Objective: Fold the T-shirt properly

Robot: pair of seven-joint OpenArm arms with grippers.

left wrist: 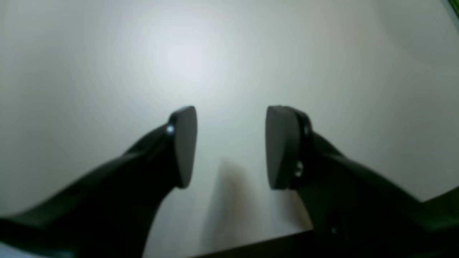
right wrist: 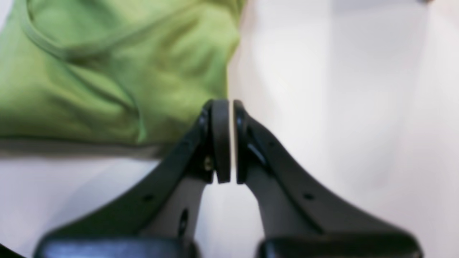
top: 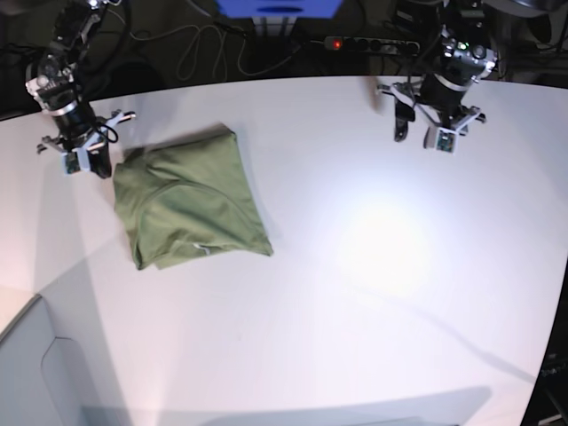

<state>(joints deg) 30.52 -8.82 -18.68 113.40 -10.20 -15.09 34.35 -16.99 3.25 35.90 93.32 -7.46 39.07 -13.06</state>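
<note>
- Two arms stand at the far side of a white table (top: 373, 266), one at about ten o'clock in the base view and one at about one o'clock.
- At ten o'clock, the right gripper (top: 96, 165) hangs just beside the upper left corner of the T-shirt (top: 191, 202) — whether it touches the cloth cannot be told from above.
- In the right wrist view the right gripper (right wrist: 231, 141) has its two pads pressed nearly together, with only a sliver of light between them and no cloth in that gap.
- The T-shirt (right wrist: 107, 71) fills the ten-to-eleven o'clock part of that wrist view; its edge runs just behind the left pad, and a ribbed seam curves across the top of the fabric.
- On the table the olive-green T-shirt lies folded into a rough, slightly skewed rectangle, left of centre, with a few creases across it and one corner pointing toward four o'clock.
- A bright patch of reflected light sits on the bare tabletop to the right of centre, well apart from the cloth.
- At one o'clock, the left gripper (top: 419, 136) hovers over bare table — far from the T-shirt.
- In the left wrist view the left gripper (left wrist: 231, 147) has its pads about half open, with nothing between them but the white surface and a faint shadow.
</note>
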